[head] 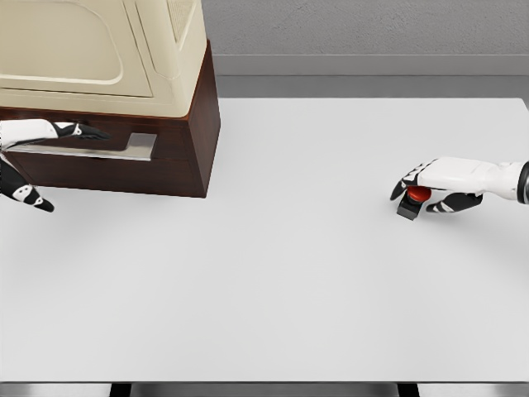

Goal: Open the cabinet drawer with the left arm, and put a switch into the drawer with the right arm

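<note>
Two hands: both at work
Left hand [37,141]: 9 o'clock, fingers extended at drawer handle [124,147] (grip unclear)
Right hand [438,186]: 3 o'clock, fingers curled around switch [416,198]

Bright, even, sharp render; soft faint shadows.

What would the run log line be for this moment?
left hand at drawer handle | drawer closed | right hand around switch on table
</note>
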Controlling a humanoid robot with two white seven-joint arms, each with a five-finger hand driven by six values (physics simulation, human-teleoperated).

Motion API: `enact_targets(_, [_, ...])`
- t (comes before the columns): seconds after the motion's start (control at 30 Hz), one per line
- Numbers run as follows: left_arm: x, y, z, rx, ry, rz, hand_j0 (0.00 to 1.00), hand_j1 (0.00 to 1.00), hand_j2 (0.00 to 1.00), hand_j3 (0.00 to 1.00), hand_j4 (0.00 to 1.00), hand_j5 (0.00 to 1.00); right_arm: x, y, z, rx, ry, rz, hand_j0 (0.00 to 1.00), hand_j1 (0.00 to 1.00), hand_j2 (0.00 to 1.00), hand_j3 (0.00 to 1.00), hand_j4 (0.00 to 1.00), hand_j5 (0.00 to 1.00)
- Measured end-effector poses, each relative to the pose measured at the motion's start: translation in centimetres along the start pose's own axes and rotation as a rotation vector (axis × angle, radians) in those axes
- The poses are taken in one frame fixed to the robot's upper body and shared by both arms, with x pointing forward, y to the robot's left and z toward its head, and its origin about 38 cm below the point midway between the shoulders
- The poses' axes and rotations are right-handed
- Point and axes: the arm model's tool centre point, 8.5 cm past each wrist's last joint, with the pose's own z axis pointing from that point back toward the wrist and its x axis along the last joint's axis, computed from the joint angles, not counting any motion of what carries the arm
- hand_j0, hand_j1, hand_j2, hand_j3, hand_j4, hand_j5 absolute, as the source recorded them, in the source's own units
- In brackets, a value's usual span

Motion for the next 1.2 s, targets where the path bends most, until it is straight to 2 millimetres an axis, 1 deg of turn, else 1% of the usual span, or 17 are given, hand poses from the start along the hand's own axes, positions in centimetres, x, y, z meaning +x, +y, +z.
enact_targets(0.2, [-0.1,0.2,0.2,0.009,0.000,0.007,1.00,1.00,1.00,1.00,1.00,1.00,0.0,-0.1,0.0,-0.003,-0.001,-0.001,0.53,0.53,0.53,0.53,0.53,0.53])
enact_targets(0.23, [-0.1,0.2,0.3,0.011,0.002,0.007,1.00,1.00,1.00,1.00,1.00,1.00,0.0,-0.2,0.0,-0.004,-0.001,0.001,0.47,0.47,0.47,0.47,0.47,0.47])
enact_targets(0.27, [-0.2,0.2,0.4,0.013,0.004,0.009,1.00,1.00,1.00,1.00,1.00,1.00,0.0,-0.3,0.0,-0.006,-0.001,0.004,0.46,0.46,0.46,0.46,0.46,0.46])
enact_targets(0.4, [-0.6,0.4,0.6,0.021,0.015,0.014,1.00,1.00,1.00,1.00,1.00,1.00,0.1,-0.5,0.0,-0.009,-0.002,0.007,0.47,0.47,0.47,0.47,0.47,0.47])
enact_targets(0.6, [-0.7,0.4,0.5,0.021,0.017,0.017,1.00,1.00,1.00,1.00,1.00,1.00,0.5,-2.2,-0.1,-0.035,-0.011,0.039,0.47,0.47,0.47,0.47,0.47,0.47])
enact_targets(0.97, [-1.2,-0.5,0.3,0.010,0.016,0.049,1.00,1.00,1.00,1.00,1.00,1.00,2.9,-4.8,-0.9,-0.077,-0.075,0.110,0.47,0.47,0.47,0.47,0.47,0.47])
enact_targets(1.17, [-1.2,-0.9,0.3,0.008,0.013,0.064,1.00,1.00,1.00,1.00,1.00,1.00,4.3,-6.5,-1.7,-0.108,-0.113,0.146,0.47,0.47,0.47,0.47,0.47,0.47])
enact_targets(1.2, [-1.2,-1.0,0.3,0.006,0.012,0.065,1.00,1.00,1.00,1.00,1.00,1.00,4.6,-7.0,-1.8,-0.115,-0.119,0.156,0.46,0.46,0.46,0.46,0.46,0.46])
